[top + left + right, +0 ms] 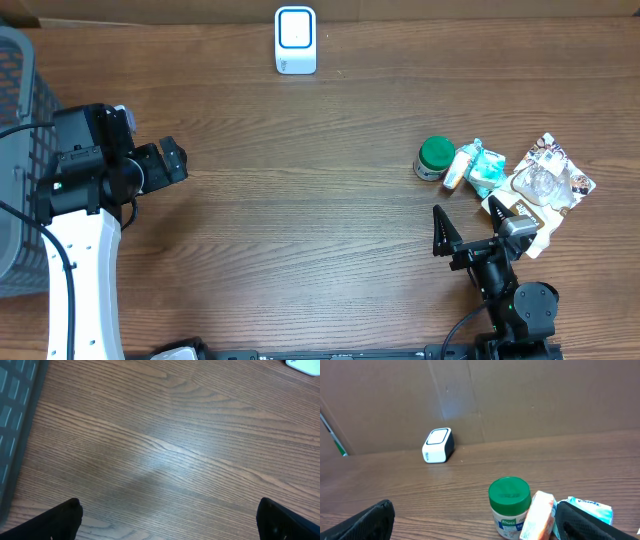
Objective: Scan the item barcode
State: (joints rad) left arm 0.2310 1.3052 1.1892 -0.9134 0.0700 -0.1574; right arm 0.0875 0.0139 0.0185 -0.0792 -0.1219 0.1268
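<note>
Overhead, the white barcode scanner (295, 40) stands at the far edge of the wooden table (300, 210), its blue-framed face up. Well to the right of the scanner and nearer the robot lies a tight cluster of items. First comes a green-lidded jar (435, 157), then a small orange-and-white packet (457, 169) leaning against it. A teal tissue pack (487, 168) follows, and a clear-fronted snack bag (549, 178) lies farthest from the scanner. The right gripper (468, 224) sits just on the robot's side of this cluster with its jaws spread wide and nothing between them. Far left of the scanner, the left gripper (177, 160) hangs beside a grey mesh basket (15, 150), jaws apart and holding nothing.

From the left wrist, only bare wood grain lies between the two dark fingertips (65, 520), which stand at opposite corners of the view. The basket wall (15, 420) runs along the left edge, and a sliver of the scanner (304, 363) shows at the top right.

From the right wrist, the scanner (438, 445) stands against a brown cardboard wall (530, 395). In front of the scanner and to its right, the jar (509, 507), with a Knorr label, rises upright between the spread fingers (365, 522). The packet (538, 517) touches the jar, and the tissue pack (587, 509) lies partly behind the right-hand finger.
</note>
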